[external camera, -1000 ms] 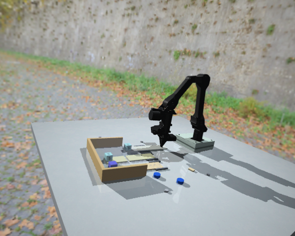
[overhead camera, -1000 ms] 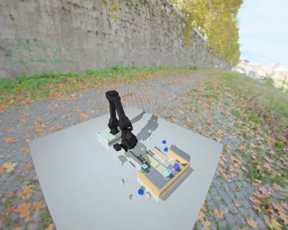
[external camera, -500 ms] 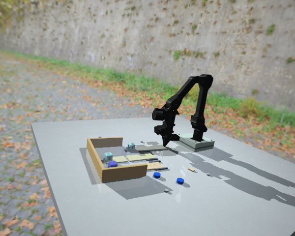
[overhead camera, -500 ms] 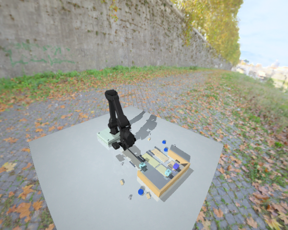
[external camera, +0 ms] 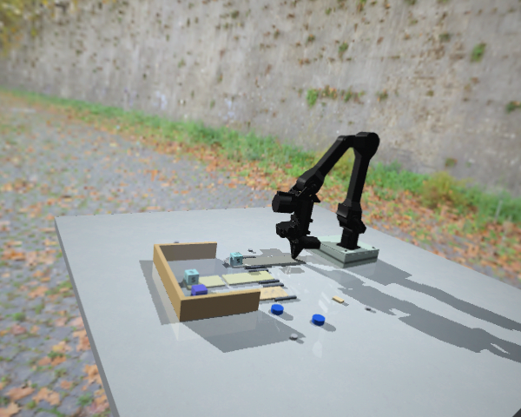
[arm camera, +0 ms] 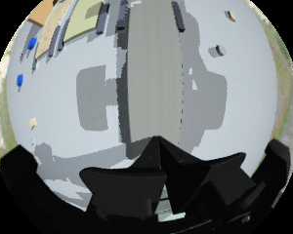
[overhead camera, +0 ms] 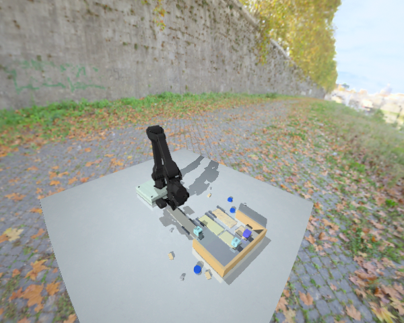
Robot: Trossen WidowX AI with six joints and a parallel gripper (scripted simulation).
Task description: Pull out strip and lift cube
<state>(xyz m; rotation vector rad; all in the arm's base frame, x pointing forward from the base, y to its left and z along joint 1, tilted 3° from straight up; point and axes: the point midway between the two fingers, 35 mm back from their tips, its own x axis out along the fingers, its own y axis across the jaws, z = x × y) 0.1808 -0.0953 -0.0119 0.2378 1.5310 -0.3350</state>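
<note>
My clenched gripper (external camera: 296, 254) presses the grey strip (external camera: 269, 259) outside the tray (external camera: 215, 305); the exterior view shows the strip's full length.

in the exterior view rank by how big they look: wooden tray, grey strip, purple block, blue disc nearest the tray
1. wooden tray
2. grey strip
3-4. purple block and blue disc: too alike to rank, and the disc sits nearer the camera.

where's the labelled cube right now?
Exterior view: labelled cube sits on the grey strip's far end, at the tray's open side.
</note>
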